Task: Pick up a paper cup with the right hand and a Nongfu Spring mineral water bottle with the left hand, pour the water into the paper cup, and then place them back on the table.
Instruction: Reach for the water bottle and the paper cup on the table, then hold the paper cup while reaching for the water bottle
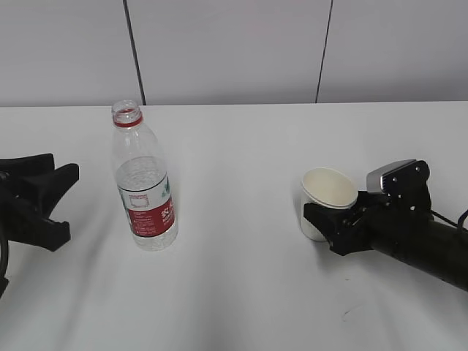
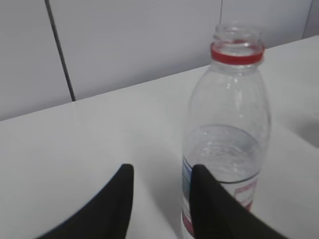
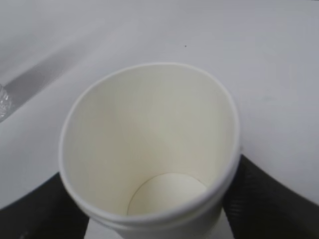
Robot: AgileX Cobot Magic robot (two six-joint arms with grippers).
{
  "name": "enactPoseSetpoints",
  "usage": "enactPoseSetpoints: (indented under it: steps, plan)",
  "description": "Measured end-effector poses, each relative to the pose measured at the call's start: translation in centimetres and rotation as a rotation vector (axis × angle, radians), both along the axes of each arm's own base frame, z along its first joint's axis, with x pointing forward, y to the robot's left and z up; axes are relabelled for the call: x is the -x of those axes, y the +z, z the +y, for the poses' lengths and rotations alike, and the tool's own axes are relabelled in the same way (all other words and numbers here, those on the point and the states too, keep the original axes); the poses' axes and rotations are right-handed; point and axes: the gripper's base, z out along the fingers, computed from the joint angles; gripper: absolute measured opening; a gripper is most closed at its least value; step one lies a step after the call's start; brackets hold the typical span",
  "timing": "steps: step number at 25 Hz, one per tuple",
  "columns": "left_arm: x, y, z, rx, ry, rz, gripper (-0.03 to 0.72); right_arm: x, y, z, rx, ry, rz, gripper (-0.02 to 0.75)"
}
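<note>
The Nongfu Spring mineral water bottle (image 1: 144, 186) stands upright and capless on the table (image 1: 241, 278), about half full, with a red neck ring and a red-and-white label. My left gripper (image 1: 67, 205) is open, to the left of the bottle and apart from it. In the left wrist view the bottle (image 2: 227, 129) stands just beyond the right finger, outside the left gripper (image 2: 163, 172). My right gripper (image 1: 329, 227) is shut on the paper cup (image 1: 327, 197), which tilts slightly. The right wrist view looks into the empty cup (image 3: 149, 139) between the black fingers (image 3: 259, 199) of the right gripper (image 3: 149, 211).
A small dark scuff mark (image 1: 349, 314) lies on the white tabletop near the front, in front of the right arm. A grey panelled wall (image 1: 234, 51) runs along the table's far edge. A bit of the bottle shows at the left edge of the right wrist view (image 3: 2, 102).
</note>
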Motion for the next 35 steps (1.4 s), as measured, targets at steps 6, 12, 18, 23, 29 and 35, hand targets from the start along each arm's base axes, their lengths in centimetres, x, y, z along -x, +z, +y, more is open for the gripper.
enactPoseSetpoints:
  steps: [6, 12, 18, 23, 29, 35]
  plan:
    - [0.2, -0.3, -0.2, -0.022, -0.031, 0.027, 0.292, 0.0, 0.0, 0.0, 0.0, 0.0, 0.0, 0.544]
    - [0.1, -0.6, -0.2, -0.002, -0.028, 0.052, 0.495, 0.0, 0.0, 0.0, 0.0, 0.0, 0.0, 0.544]
    - [-0.4, -2.3, -0.6, 0.003, -0.045, 0.105, 0.533, 0.0, 0.0, 0.0, 0.008, 0.003, -0.005, 0.544]
    - [-0.9, -4.0, -1.3, 0.054, -0.098, 0.121, 0.533, 0.0, 0.0, 0.0, 0.011, 0.004, -0.007, 0.544]
    - [-1.6, -7.2, -1.8, 0.077, -0.114, 0.217, 0.547, 0.0, 0.0, 0.0, 0.011, 0.004, -0.007, 0.544]
    - [-3.3, -8.6, -3.1, 0.07, -0.171, 0.235, 0.554, 0.0, 0.0, 0.0, 0.01, 0.003, -0.007, 0.544]
